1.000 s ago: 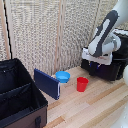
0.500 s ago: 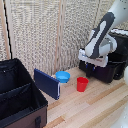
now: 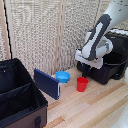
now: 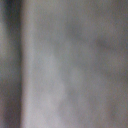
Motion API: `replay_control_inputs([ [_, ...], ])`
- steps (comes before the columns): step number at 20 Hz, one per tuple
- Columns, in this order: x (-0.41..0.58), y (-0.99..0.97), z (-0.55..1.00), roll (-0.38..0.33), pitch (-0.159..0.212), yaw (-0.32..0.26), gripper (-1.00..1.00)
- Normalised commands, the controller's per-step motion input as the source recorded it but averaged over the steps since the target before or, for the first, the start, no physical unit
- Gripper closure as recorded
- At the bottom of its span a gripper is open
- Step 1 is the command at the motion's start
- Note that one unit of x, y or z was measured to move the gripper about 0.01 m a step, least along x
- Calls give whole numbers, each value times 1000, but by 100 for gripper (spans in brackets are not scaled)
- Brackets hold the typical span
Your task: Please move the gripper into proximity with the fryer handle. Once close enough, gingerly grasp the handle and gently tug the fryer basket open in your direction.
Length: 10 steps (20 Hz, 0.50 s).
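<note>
Matte black against pale wood, the fryer basket [image 3: 107,70] sits at the exterior view's right, on the wooden table [image 3: 95,107], in front of a woven screen. The white arm bends down over it, and the gripper [image 3: 89,64] hangs at the basket's front face, low and close against it. The fryer handle cannot be made out: the gripper block stands in front of where it would be. The fingers are hard to pick out too, but the jaws are most likely clamped on the handle. The wrist view gives only a grey blur with a darker band at one edge, which suggests the camera is pressed very near a surface.

The step in hand looks like the end of the pull. The next move would call for a release of the handle.

A red cup [image 3: 82,84] stands just beside the basket's front, a likely obstacle in the pull path; a blue bowl [image 3: 62,76] and a blue panel [image 3: 47,83] lie further to the exterior view's left, beside a large black case [image 3: 17,97].
</note>
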Motion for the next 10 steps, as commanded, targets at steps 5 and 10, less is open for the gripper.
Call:
replay_control_inputs([
  [5,-14,-143,431,40,-6,1,-100],
  [10,6,-14,454,63,-20,7,-100],
])
